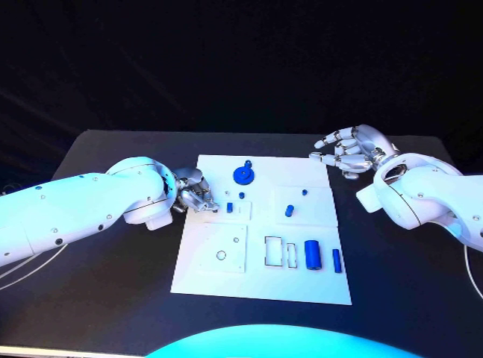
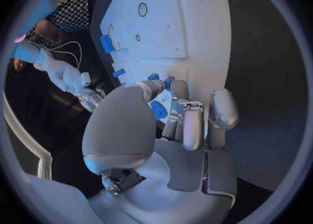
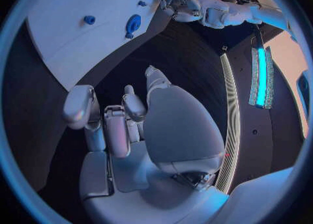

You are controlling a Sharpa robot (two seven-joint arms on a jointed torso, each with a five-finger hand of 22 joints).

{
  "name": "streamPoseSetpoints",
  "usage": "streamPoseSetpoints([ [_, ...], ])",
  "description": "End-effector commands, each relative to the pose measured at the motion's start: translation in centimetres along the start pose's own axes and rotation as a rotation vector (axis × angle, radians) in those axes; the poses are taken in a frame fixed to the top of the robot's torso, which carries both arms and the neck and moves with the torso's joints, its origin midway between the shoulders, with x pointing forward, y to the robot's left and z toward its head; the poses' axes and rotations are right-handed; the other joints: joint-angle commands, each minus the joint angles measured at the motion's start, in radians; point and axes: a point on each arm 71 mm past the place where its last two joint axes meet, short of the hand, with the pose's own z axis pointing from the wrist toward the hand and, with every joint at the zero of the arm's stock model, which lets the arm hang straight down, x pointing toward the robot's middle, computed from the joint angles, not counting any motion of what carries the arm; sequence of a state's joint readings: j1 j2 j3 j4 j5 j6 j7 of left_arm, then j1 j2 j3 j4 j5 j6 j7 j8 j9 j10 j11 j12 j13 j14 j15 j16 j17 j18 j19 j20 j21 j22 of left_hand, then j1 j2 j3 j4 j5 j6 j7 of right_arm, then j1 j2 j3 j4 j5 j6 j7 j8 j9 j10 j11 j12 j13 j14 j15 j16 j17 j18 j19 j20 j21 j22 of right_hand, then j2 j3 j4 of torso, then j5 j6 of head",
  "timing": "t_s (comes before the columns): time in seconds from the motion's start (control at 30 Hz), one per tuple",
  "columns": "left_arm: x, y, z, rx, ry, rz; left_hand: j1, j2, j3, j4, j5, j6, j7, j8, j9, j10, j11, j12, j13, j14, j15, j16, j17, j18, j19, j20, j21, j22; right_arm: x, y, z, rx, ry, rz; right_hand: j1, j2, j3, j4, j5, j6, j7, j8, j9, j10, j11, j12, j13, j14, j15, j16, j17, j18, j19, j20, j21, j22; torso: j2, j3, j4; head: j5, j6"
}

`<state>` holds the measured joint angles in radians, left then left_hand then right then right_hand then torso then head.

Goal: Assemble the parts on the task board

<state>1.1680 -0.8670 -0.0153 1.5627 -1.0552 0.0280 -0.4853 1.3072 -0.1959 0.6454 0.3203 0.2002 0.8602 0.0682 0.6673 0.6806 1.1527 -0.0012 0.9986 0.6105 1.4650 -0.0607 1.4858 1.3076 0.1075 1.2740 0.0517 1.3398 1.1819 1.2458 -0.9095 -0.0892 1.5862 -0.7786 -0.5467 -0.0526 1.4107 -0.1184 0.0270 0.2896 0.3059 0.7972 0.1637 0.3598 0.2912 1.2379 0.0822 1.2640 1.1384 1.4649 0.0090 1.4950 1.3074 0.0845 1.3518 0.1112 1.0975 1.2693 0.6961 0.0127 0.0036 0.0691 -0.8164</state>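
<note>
White plastic task board (image 1: 214,280) lies mid-bench, your left hand (image 1: 194,191) pinching what looks like a small blue part (image 2: 158,110) at its left edge, likely seating it next, while your right hand (image 1: 348,151) hovers part-curled and empty beyond.

Small part (image 2: 158,110) (mostly hidden) behind left hand (image 2: 189,125) fingers
</note>
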Motion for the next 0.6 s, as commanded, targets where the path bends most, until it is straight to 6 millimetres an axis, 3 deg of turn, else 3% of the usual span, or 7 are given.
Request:
streamPoseSetpoints([
  [0.03, 0.23, -0.18, 0.12, 0.005, 0.015, -0.012, 0.006, -0.012, 0.172, -0.128, 0.008, -0.001, 0.006, 0.011, 0.009, 0.007, 0.0, -0.007, -0.001, 0.06, 0.002, 0.005, 0.11, -0.016, 0.006, 0.003, 0.008, 0.004, 0.04, 0.03, 0.0, -0.01, 0.002, -0.002, -0.009, -0.001, 0.004, 0.001, 0.005, 0.006, -0.001, 0.001, -0.002, -0.003, -0.003, 0.0, 0.001, 0.064, -0.005, -0.003, 0.089, 0.017, -0.005, -0.002, -0.005, 0.0, 0.0, -0.0002, 0.0001, 0.001, -0.001],
  [0.6, 0.26, -0.43, 0.02, 0.014, 0.035, -0.026, -0.033, -0.039, 0.258, -0.191, 0.019, 0.012, 0.005, 0.025, 0.02, 0.029, -0.003, 0.004, 0.022, 0.066, -0.001, 0.011, 0.123, -0.019, 0.017, 0.0, 0.024, 0.024, 0.12, -0.03, 0.01, -0.007, 0.005, -0.002, -0.009, -0.001, 0.005, 0.001, 0.006, 0.007, -0.001, 0.001, -0.002, -0.003, -0.003, 0.0, 0.0, 0.064, -0.005, -0.003, 0.088, 0.017, -0.005, -0.002, -0.006, 0.0, 0.0, 0.0003, 0.0004, 0.0, 0.001],
])
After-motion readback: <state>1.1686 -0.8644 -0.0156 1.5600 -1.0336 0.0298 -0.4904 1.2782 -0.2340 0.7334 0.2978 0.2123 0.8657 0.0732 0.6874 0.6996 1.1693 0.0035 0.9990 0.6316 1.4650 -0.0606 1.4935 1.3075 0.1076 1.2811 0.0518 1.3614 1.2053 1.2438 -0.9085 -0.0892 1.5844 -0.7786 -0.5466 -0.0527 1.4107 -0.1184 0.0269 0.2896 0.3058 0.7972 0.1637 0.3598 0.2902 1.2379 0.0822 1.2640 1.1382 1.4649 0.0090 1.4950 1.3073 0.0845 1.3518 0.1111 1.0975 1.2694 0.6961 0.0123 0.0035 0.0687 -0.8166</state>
